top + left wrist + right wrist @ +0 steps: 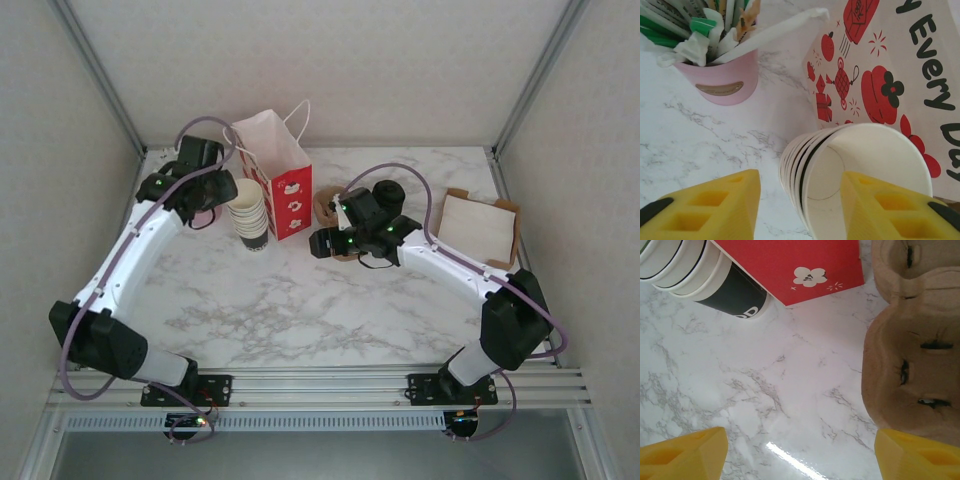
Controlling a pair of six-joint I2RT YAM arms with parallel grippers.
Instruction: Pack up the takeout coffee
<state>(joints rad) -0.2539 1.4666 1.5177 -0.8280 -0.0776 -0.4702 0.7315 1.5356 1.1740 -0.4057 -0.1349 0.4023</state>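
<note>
I cannot make out the takeout coffee; it is hidden or out of view. My left gripper [222, 196] [800, 182] hangs over a stack of lidless cream paper cups [248, 212] [865, 160]. One yellow finger is at the top cup's mouth. The other finger [715, 200] is outside the stack, with bare marble showing between it and the cups. My right gripper [325, 242] [800, 445] is open above bare marble, nothing between its fingers. A brown cardboard cup carrier [910, 370] lies just to its right.
A white and red paper bag [280, 170] [880, 75] stands open behind the cup stack. A pink cup of straws and sticks [722, 75] is at the far left. A black cylinder [390, 190] stands behind the right wrist. A flat brown-edged paper [478, 228] lies at the right.
</note>
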